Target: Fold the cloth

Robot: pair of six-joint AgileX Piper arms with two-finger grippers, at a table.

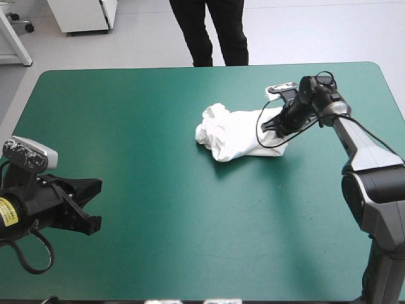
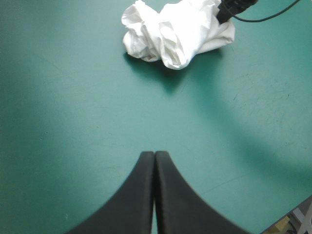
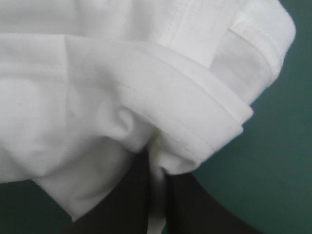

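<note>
The white T-shirt (image 1: 233,133) lies as a crumpled heap on the teal-green table, right of centre toward the far side. My right gripper (image 1: 273,124) is at the heap's right end, shut on the T-shirt. In the right wrist view a strip of white cloth runs between the two black fingers (image 3: 119,207), and hemmed folds of the T-shirt (image 3: 122,83) fill the space ahead. My left gripper (image 1: 95,204) hovers well above the table's front left, far from the cloth. Its fingers (image 2: 141,200) meet in one pointed arch, shut on nothing, with the T-shirt (image 2: 178,34) well ahead.
The teal-green cover (image 1: 190,228) stretches bare between the left gripper and the heap. The table's right edge (image 1: 393,95) lies close behind the right arm.
</note>
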